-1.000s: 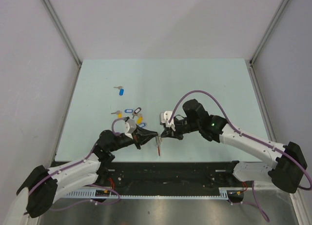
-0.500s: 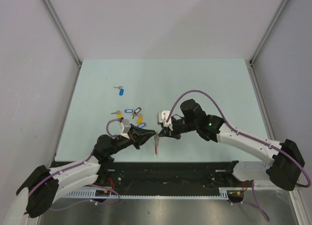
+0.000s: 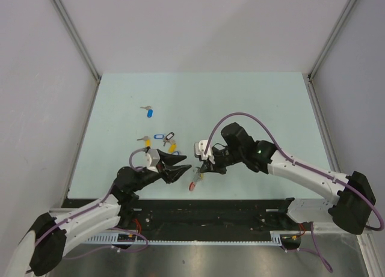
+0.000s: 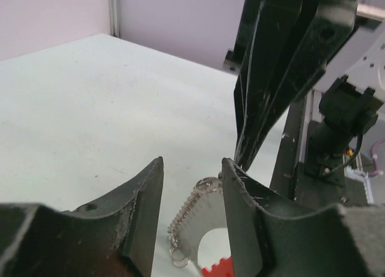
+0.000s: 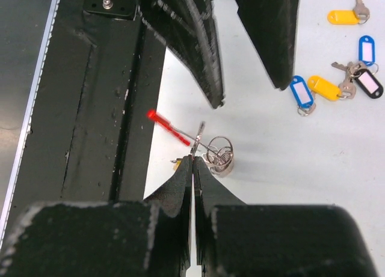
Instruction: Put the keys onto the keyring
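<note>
Pale green table [image 3: 252,109] between grey walls [image 3: 198,24]; left fingers [image 4: 144,199] apart, right fingers [image 5: 180,187] pinching keyring [image 5: 218,152].

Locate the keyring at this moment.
In the top view, the keyring is at the middle of the table's near edge, pinched by the right gripper, with the open left gripper just left of it.

The keyring [image 4: 185,214] is cut off at the bottom edge, its red arc seemingly mostly hidden.
</note>
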Controlling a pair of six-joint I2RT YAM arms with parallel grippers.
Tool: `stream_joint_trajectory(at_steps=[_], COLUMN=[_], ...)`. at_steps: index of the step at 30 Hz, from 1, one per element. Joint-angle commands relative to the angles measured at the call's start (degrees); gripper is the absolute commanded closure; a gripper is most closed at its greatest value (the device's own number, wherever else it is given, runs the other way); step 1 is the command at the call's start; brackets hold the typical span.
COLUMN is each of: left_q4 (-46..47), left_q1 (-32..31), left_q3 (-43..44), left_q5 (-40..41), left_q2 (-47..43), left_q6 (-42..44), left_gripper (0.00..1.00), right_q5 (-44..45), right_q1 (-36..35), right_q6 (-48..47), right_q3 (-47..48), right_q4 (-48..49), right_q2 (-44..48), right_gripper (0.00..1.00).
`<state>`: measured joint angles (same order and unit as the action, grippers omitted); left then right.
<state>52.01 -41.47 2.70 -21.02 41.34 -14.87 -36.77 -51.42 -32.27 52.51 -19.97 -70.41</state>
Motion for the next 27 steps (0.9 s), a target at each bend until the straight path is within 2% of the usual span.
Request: stream_joint_trajectory(at_steps=[1, 2, 9, 13, 19, 27], left_q4=[-7.3, -9.8, -9.6, -9.9, -11.1, -15.9], left_q1=[0.6, 0.7, 0.7, 0.6, 0.5, -1.5], left_q3=[3.6, 4.2, 7.2, 8.2, 9.3, 11.9], left_q5=[-5.5, -7.1, -16.3, -18.1, -17.2, -15.0], left_q2=[-1.8, -1.9, 2.9, 4.6, 5.6, 7.1], left_q6=[6.8, 8.4, 10.7, 10.7, 9.7, 10.7], left_gripper=[0.48, 0.47, 0.42, 0.41, 0.51, 0.59], right_q5=[-0.1, 0.1, 0.7, 0.9, 1.1, 1.1], right_q1=[0.0, 0.0, 0.0, -0.1, -0.2, -0.3], right_q6=[-3.0, -3.1, -5.3, -5.4, -5.5, -5.8], right_q3=[5.0, 5.4, 8.8, 9.3, 9.6, 9.7], right_q4=[-3.5, -4.2, -8.7, -9.3, -9.8, -9.8], right_q2=[0.1, -0.1, -1.2, -1.7, -1.9, -2.2], right_gripper=[1.00, 1.00, 1.00, 1.00, 1.00, 1.00])
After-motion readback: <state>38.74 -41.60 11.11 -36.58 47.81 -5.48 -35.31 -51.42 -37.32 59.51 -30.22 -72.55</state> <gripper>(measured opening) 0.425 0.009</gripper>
